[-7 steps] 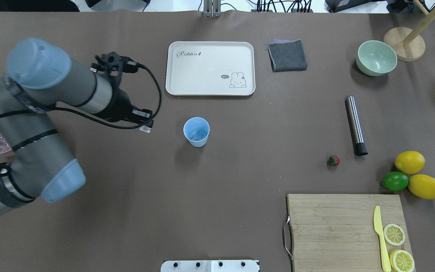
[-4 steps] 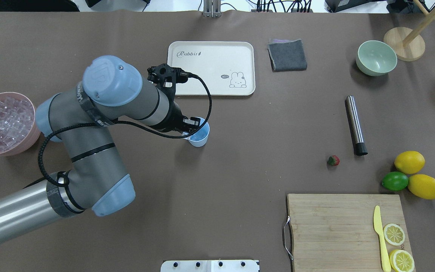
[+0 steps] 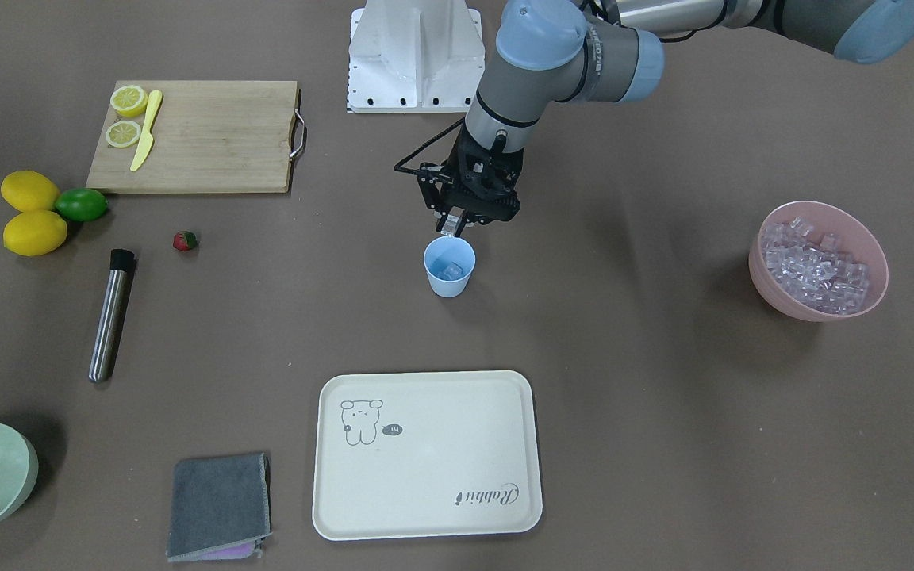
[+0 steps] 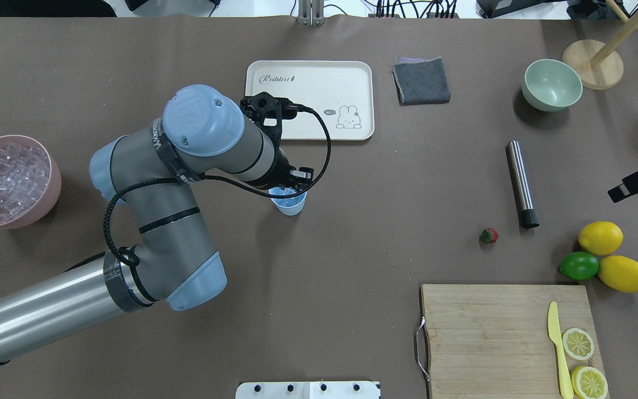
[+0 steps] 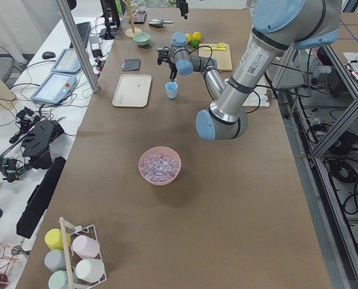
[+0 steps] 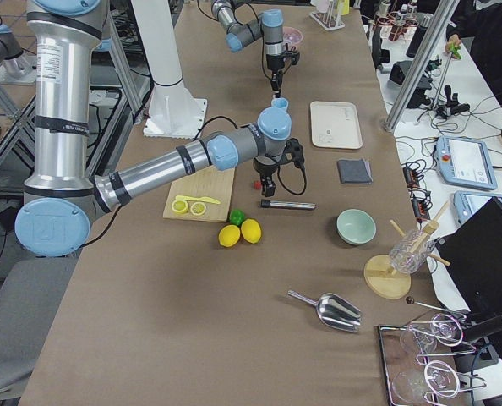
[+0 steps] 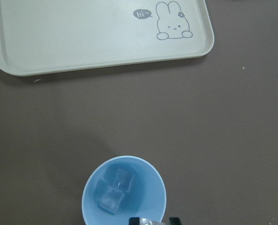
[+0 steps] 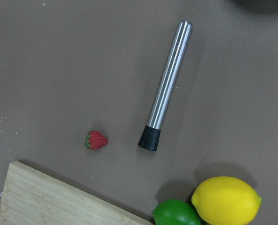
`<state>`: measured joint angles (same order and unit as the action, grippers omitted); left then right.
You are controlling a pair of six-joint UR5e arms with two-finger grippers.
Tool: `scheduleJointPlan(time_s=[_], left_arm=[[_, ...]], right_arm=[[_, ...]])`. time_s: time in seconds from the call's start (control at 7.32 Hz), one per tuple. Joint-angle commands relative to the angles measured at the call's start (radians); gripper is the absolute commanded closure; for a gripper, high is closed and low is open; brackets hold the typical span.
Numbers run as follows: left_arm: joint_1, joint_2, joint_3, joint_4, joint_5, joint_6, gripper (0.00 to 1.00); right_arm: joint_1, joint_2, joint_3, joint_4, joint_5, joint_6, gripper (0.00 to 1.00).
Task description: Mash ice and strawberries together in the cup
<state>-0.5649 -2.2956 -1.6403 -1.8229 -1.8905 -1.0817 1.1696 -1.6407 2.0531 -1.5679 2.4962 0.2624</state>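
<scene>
The left gripper (image 3: 452, 225) hangs just above the cup (image 4: 292, 207), over the rim's robot-side edge. Its fingers are clamped on one piece of ice (image 7: 152, 221). Two more pieces lie in the bottom of the cup, touching each other. The cup stands upright near the middle of the tabletop, a little short of the tray (image 4: 274, 124). A pink bowl (image 4: 53, 191) heaped with ice sits on the tabletop's left half.

The strawberry (image 4: 489, 235) lies bare on the tabletop's right half, off the board's (image 4: 496, 338) far edge. It is near the black end of the muddler (image 4: 520, 183) and well apart from the cup.

The right gripper (image 6: 264, 180) shows only small in the side view, apparently held high over the right half. I cannot tell whether its fingers are apart or together.
</scene>
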Motion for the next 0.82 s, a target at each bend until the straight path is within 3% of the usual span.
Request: scheduleJointPlan(time_s=[0.0, 0.14, 0.27, 0.41, 0.68], left_arm=[[-0.001, -0.001, 0.04, -0.047, 0.014, 0.003, 1.0], [-0.001, -0.001, 0.042, -0.045, 0.014, 0.005, 0.33], [-0.001, 0.001, 0.04, -0.045, 0.014, 0.008, 0.03], [-0.01, 0.001, 0.036, -0.044, 0.014, 0.008, 0.02], [-0.042, 0.007, 0.019, -0.03, 0.011, 0.038, 0.02]], right_arm=[[-0.1, 0.103, -0.071, 0.0, -0.005, 0.066, 0.0], [-0.143, 0.117, -0.082, 0.0, -0.013, 0.066, 0.0], [-0.175, 0.133, -0.087, 0.0, -0.048, 0.075, 0.0], [-0.227, 0.16, -0.09, 0.0, -0.069, 0.124, 0.0], [-0.35, 0.217, -0.103, 0.0, -0.207, 0.245, 0.0]])
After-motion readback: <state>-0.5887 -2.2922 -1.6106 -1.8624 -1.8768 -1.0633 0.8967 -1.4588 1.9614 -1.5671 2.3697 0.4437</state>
